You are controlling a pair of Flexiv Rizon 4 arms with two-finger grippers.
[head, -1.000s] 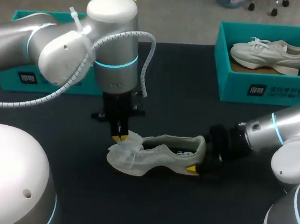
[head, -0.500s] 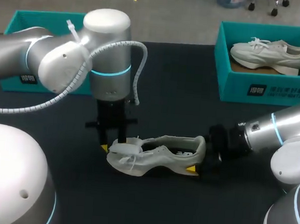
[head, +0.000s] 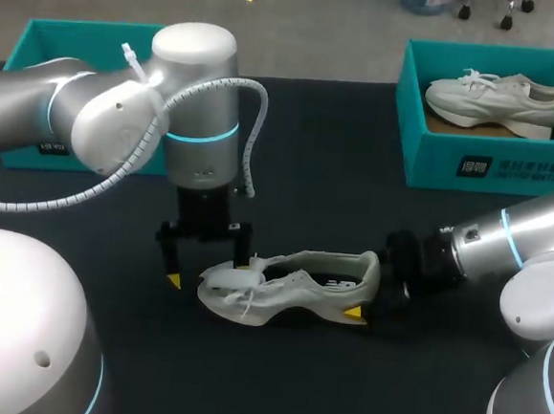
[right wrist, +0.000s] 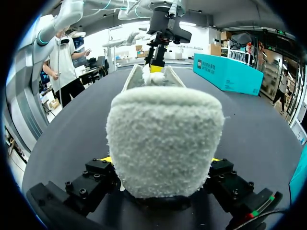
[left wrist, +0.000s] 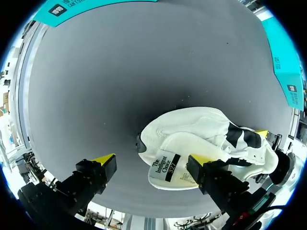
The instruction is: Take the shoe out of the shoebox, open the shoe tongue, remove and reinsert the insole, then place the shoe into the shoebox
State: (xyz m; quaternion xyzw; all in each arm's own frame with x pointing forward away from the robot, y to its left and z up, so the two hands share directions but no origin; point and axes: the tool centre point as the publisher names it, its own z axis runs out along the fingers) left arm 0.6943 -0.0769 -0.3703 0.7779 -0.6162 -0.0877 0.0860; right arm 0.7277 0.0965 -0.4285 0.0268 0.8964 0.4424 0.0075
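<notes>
Teal box (head: 29, 38) is sitting at ten o'clock from the shoe (head: 295, 283), well apart. My left gripper (head: 207, 271) is hanging with fingers apart, straddling the toe end at nine o'clock, where the tongue (left wrist: 165, 168) is lying folded forward, label up. I am judging the insole, in view inside the shoe, comes next: reaching into the opening and pinching its edge, avoiding the laces (head: 244, 298). My right gripper (head: 366, 298) is clamping the heel at three o'clock. Shoebox (head: 491, 168) at one o'clock is holding a second sneaker (head: 497, 98), well clear.
</notes>
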